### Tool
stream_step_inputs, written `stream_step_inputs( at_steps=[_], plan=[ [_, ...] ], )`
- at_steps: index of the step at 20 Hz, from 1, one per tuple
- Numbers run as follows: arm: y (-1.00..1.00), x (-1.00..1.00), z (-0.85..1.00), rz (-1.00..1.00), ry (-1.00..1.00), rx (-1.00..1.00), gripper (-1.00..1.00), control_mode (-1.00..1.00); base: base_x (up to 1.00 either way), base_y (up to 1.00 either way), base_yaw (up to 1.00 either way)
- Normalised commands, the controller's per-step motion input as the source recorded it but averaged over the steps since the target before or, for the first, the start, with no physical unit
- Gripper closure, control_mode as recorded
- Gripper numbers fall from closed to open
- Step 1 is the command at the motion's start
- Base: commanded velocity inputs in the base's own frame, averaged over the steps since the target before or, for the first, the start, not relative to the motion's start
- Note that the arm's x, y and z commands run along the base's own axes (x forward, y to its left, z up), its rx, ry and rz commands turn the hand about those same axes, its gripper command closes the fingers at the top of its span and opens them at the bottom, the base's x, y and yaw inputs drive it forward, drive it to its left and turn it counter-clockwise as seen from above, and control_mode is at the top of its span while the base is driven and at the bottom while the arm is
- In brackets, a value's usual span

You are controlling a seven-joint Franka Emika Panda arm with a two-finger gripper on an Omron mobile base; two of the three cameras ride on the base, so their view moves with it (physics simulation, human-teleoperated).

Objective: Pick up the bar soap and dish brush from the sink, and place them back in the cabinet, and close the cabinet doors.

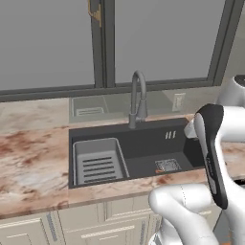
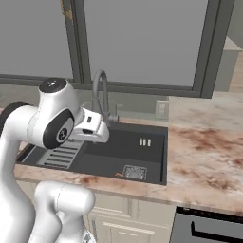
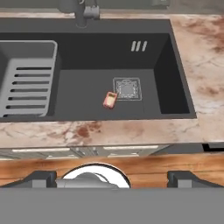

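Note:
The sink [image 3: 87,52] is a dark grey basin set in a marbled counter. The bar soap [image 3: 110,100], a tiny reddish-brown block, lies on the basin floor just left of the square drain [image 3: 127,89]. In the left base view the bar soap [image 1: 159,171] is a small orange speck by the drain. My gripper [image 3: 112,178] hangs open above the floor in front of the counter, its fingertips [image 3: 41,178] wide apart with nothing between them. The white hand [image 2: 89,128] hovers in front of the sink [image 2: 142,156]. The dish brush, the cabinet and the cabinet doors are out of view.
A pale grey slotted rack [image 3: 26,78] fills the basin's left part. The curved grey faucet [image 1: 138,98] rises behind the sink, under a large window [image 1: 162,38]. Marbled counter [image 2: 204,152] runs to both sides, cream drawers [image 1: 110,229] sit below, and a dark appliance [image 2: 209,228] is lower right.

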Motion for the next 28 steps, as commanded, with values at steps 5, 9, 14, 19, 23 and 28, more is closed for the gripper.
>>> stream_step_inputs(
  at_steps=[5,9,14,19,23,28],
  plan=[
    [-0.03,0.06,-0.01,0.0,0.11,0.0,-1.0,-1.0,0.0,0.0,0.0],
    [-0.14,0.02,0.0,0.01,0.08,0.01,-1.0,-1.0,0.0,0.0,0.0],
    [-0.19,0.05,-0.08,0.01,0.02,0.02,-1.0,-1.0,0.0,0.0,0.0],
    [-0.11,0.18,-0.15,0.0,0.0,0.0,-1.0,-1.0,0.0,0.0,0.0],
    [0.0,0.25,-0.06,0.0,0.02,0.0,-1.0,-1.0,0.0,0.0,0.0],
    [-0.01,0.26,-0.08,0.0,0.02,0.0,-1.0,-1.0,0.0,0.0,0.0]
  ],
)
